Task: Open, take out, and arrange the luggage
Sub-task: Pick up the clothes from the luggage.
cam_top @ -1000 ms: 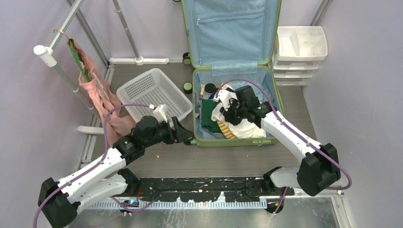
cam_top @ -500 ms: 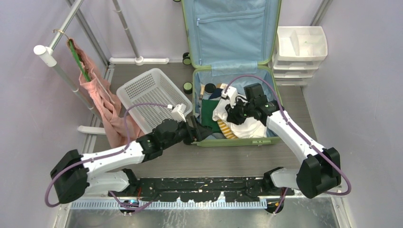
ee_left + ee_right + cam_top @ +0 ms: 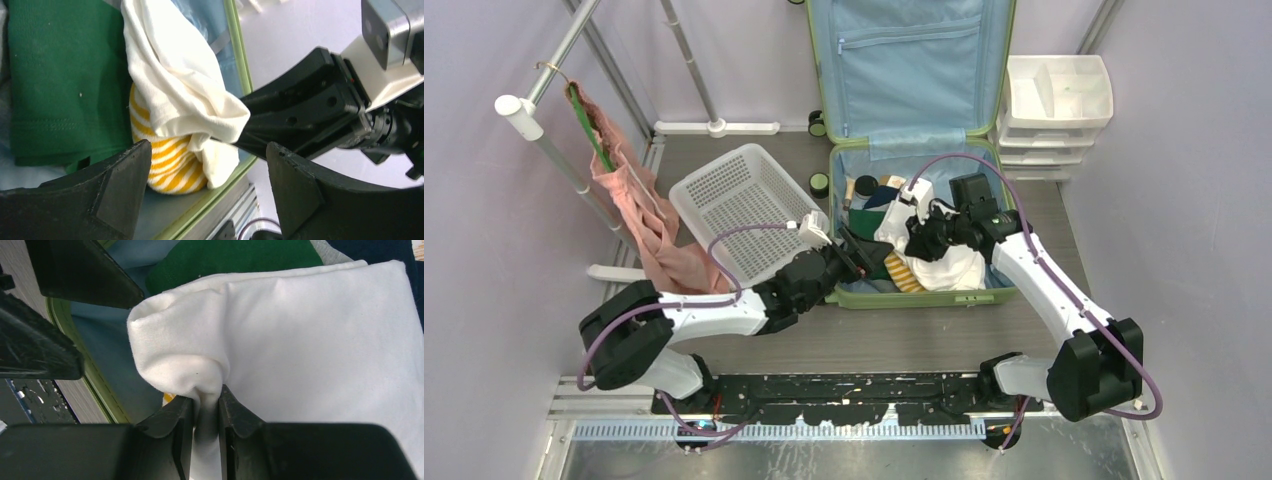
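Note:
The light-green luggage lies open, its blue-lined lid [image 3: 911, 60] propped against the back wall and its base rim [image 3: 914, 297] on the floor. Inside are a white garment [image 3: 949, 268], a green garment [image 3: 861, 240] and a yellow-striped piece [image 3: 902, 276]. My right gripper [image 3: 916, 237] is shut on a fold of the white garment [image 3: 300, 340], pinched between its jaws [image 3: 206, 405]. My left gripper [image 3: 866, 256] is open over the base's near-left corner. Between its fingers I see the white garment's hanging end [image 3: 175, 85] and the striped piece [image 3: 170, 165]; it touches neither.
A white mesh basket [image 3: 749, 205] sits left of the luggage, with the luggage's round wheels [image 3: 819, 183] between them. A white drawer unit [image 3: 1057, 100] stands at the right of the lid. A pink garment [image 3: 639, 210] hangs from a rack [image 3: 544, 130] on the left.
My left arm has swung right from beside the basket to the luggage's near-left corner, its jaws widening. The right gripper has kept its hold on the white garment and barely moved.

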Controlling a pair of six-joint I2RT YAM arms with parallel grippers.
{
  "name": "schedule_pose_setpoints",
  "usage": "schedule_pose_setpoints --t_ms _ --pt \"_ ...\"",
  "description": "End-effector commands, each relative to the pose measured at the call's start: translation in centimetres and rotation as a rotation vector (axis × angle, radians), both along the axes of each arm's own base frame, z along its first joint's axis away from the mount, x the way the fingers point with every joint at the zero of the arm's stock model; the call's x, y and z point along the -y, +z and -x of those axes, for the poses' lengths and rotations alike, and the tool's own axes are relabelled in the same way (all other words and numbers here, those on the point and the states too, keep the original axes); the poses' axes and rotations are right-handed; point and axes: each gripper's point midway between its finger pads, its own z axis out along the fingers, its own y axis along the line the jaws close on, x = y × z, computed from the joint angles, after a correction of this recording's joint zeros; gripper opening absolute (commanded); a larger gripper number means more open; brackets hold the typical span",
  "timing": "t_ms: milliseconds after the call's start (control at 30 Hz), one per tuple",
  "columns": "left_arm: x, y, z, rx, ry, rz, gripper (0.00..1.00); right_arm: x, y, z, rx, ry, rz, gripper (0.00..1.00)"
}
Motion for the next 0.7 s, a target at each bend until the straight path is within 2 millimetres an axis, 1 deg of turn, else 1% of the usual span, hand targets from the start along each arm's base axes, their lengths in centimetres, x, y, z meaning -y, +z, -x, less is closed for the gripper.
schedule_pose_setpoints --t_ms 0,167,367,467,533,567,667 --pt "0.4 4.4 -2.2 0.045 0.138 0.178 0.86 -0.8 2.3 0.6 0.008 0.026 -0.066 0.13" --pt "1.0 3.0 -3.0 -0.033 0.2 0.228 0.91 -0.8 2.2 0.6 0.004 0.029 -0.065 0.13" --pt "1.7 1.6 -3.5 -0.097 0.239 0.268 0.91 -0.8 2.1 0.7 0.0 0.032 -0.064 0.13" --pt "2.3 0.8 -3.8 -0.134 0.249 0.252 0.91 -0.8 2.2 0.7 0.003 0.035 -0.066 0.13" --pt "2.6 0.3 -4.0 -0.156 0.256 0.247 0.88 -0.8 2.2 0.8 0.004 0.038 -0.068 0.13" --pt "2.7 0.3 -4.1 -0.159 0.259 0.249 0.84 -0.8 2.2 0.8 0.003 0.04 -0.069 0.13" --pt "2.7 0.4 -4.3 -0.157 0.269 0.242 0.8 -0.9 2.2 0.9 0.003 0.049 -0.07 0.13"
